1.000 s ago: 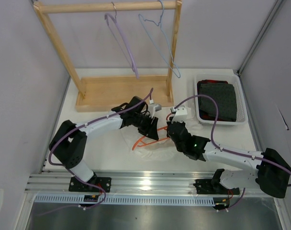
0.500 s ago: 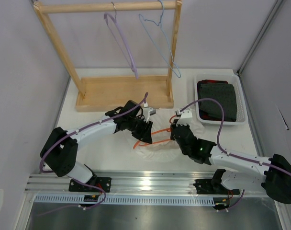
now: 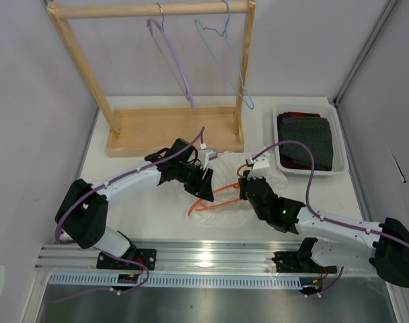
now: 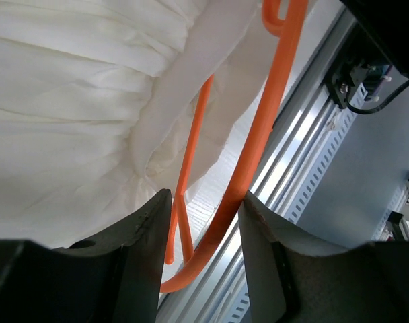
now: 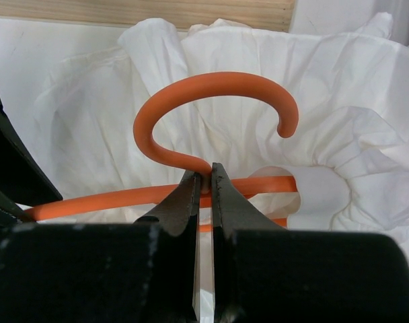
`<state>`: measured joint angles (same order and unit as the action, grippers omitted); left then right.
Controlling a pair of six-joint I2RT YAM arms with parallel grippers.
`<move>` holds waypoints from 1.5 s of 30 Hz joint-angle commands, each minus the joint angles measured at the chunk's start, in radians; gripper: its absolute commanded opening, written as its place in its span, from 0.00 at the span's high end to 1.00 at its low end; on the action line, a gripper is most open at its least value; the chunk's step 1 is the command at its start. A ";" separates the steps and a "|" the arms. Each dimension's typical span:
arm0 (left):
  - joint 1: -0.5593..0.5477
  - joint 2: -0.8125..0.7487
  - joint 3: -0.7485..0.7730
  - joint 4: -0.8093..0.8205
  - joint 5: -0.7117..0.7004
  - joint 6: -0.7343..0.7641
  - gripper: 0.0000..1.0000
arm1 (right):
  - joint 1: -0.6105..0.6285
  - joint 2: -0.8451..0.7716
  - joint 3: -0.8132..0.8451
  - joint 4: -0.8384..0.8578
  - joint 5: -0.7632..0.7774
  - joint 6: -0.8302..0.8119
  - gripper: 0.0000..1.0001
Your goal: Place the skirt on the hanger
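Much here is hard to read. In my right wrist view the skirt is a crumpled white heap behind the hook, and its right side runs out of the picture. From above it hardly stands out from the pale surface, and my two wrists cover part of it. The hanger shows only in pieces. The right wrist view gives its hook and a stretch of bar, and the left wrist view gives one end. From above it is an orange line slanting toward the near edge. In both wrist views its bars pass behind my own fingers.

Skirt and hanger are together at the middle of the surface, between my arms and nearer the near edge than the far one. My right fingers are clenched on the hanger's neck just under the hook, which curls over the skirt. My left fingers stand apart with the hanger's end between them. A thin bar runs beside one finger and the thick bar beside the other. Whether either finger presses the plastic I cannot tell. The skirt lies beyond those fingers, and a fold of it covers the upper stretch of the thin bar.

A wooden rack at the far edge carries a lilac hanger and a pale blue hanger. A tray by the right edge holds dark cloth.
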<state>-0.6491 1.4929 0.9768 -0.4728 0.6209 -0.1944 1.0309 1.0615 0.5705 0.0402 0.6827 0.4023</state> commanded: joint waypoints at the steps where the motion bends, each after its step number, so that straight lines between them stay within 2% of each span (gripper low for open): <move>1: 0.014 -0.048 0.040 0.007 0.030 0.049 0.50 | 0.009 -0.003 0.017 0.020 0.020 -0.006 1.00; 5: 0.042 -0.078 0.004 0.055 0.062 0.020 0.48 | 0.009 0.002 0.014 0.026 0.011 -0.008 1.00; 8: 0.068 -0.095 -0.001 0.083 0.030 -0.013 0.47 | 0.009 -0.009 0.000 0.038 -0.006 -0.013 1.00; 15: 0.069 -0.014 0.048 -0.007 -0.061 0.018 0.49 | 0.009 -0.063 -0.015 0.047 -0.014 -0.014 1.00; 26: -0.009 0.041 0.022 -0.015 -0.082 0.029 0.49 | 0.008 -0.061 -0.011 0.041 0.001 -0.002 1.00; 35: -0.067 0.084 0.007 -0.010 -0.177 0.015 0.51 | 0.009 -0.069 -0.009 0.038 0.011 0.007 1.00; 40: -0.080 0.099 0.007 -0.004 -0.233 -0.005 0.54 | 0.008 -0.072 -0.009 0.033 0.014 0.009 1.00; 45: -0.101 0.113 -0.013 0.011 -0.257 -0.033 0.62 | 0.008 -0.084 -0.009 0.029 0.029 0.015 1.00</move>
<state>-0.7296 1.5932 0.9787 -0.4858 0.3954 -0.1993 1.0328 1.0080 0.5533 0.0319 0.6601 0.3931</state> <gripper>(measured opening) 0.397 0.047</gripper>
